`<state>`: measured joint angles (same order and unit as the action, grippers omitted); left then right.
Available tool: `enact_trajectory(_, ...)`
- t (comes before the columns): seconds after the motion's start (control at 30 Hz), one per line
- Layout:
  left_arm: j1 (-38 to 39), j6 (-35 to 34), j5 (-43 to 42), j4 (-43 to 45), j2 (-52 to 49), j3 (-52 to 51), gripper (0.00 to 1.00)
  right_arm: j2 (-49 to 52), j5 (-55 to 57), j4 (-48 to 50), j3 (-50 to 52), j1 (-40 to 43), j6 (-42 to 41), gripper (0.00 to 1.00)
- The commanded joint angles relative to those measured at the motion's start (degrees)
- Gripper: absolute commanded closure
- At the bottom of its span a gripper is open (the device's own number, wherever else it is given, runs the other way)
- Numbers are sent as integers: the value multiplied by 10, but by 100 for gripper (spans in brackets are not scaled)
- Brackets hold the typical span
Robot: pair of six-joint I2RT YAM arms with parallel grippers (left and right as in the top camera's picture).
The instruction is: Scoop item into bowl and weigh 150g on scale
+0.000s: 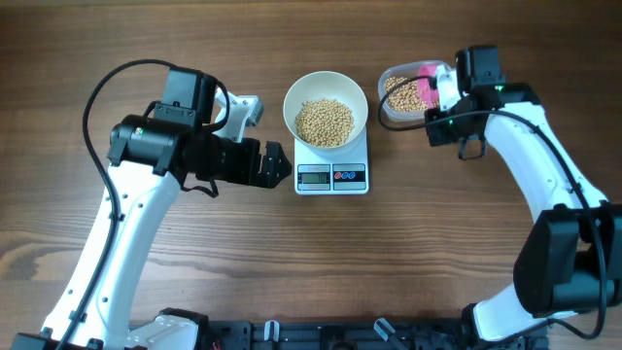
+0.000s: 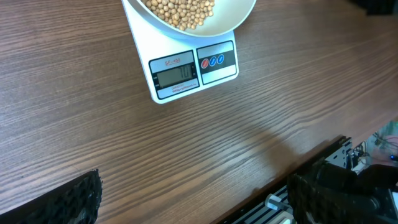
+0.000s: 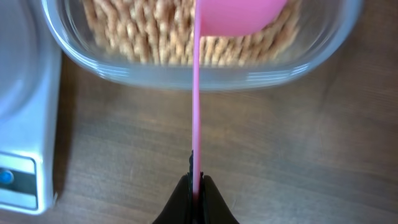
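Arms come first to the eye from overhead, two white-and-black ones reaching in from the near edge over the wooden table (image 1: 194, 253). The left arm (image 1: 126, 209) bends in from the left side, and the left gripper (image 1: 280, 165) hangs just left of the scale with its jaws spread wide and nothing between them; in its own wrist view only bare tabletop lies between its two fingers (image 2: 81, 199). The right arm (image 1: 544, 160) stretches to the far right of the table, where the right gripper (image 3: 196, 190) is pinched tight on the thin handle (image 3: 196, 93) of a pink scoop (image 3: 239, 15).

Next in size is the scale (image 1: 331, 188), white and square, in the middle of the table. Its grey display (image 2: 176, 75) shows digits (too blurred for me to read with any confidence), and beside it sit three round buttons (image 2: 212, 61), one red, two blue. The white bowl (image 1: 291, 109) stands on the scale's platform, holding a heap of tan-yellow beans (image 1: 325, 122) that covers its bottom.

Just right of the scale sits a clear plastic tub (image 3: 112, 73) with more of the same beans in it. The scoop's head is over the tub's beans; I cannot tell whether it touches them, nor whether it carries any.
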<state>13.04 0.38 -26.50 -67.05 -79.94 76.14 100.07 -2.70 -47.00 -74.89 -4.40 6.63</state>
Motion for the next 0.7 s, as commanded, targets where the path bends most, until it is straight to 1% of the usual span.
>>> enact_trajectory(0.0, 2, 9, -9, 2, -5, 0, 0, 5, 14, -22, -52, 2, -10, 96)
enact_trajectory(0.4, 2, 9, -9, 2, -5, 0, 0, 5, 13, -40, -56, 2, -21, 96)
enact_trajectory(0.67, 2, 9, -9, 2, -5, 0, 0, 7, -64, -82, -102, 2, -45, 96)
